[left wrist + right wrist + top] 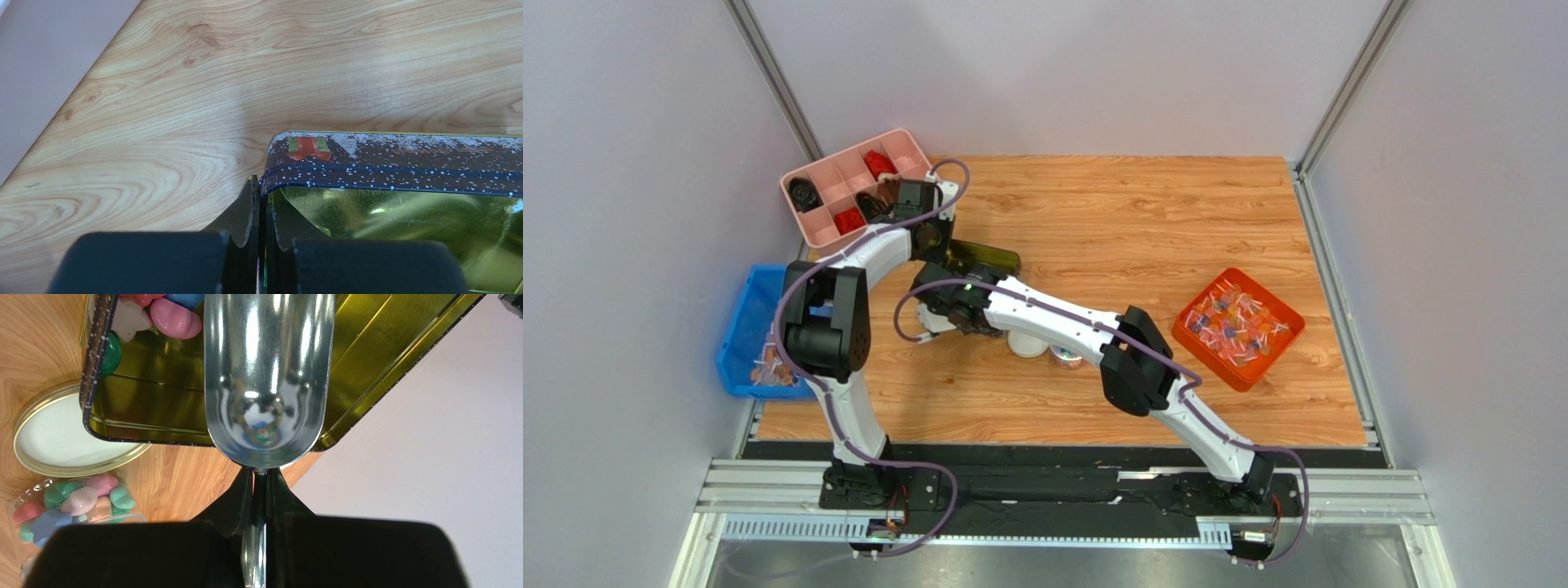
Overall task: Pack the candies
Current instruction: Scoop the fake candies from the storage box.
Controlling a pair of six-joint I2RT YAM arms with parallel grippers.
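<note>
The candies are pastel sweets; a few pink, blue and green ones lie in a corner of an open tin with a gold inside and a dark blue speckled outside. More fill a clear jar, beside its white lid. My left gripper is shut on the tin's wall, at the back left of the table. My right gripper is shut on the handle of a metal scoop, which is empty and held over the tin. In the top view it is just in front of the tin.
A pink compartment tray with dark red and brown pieces stands at the back left. A blue bin sits off the table's left edge and an orange bin with twist-wrapped sweets at the right. The jar and lid sit mid-table.
</note>
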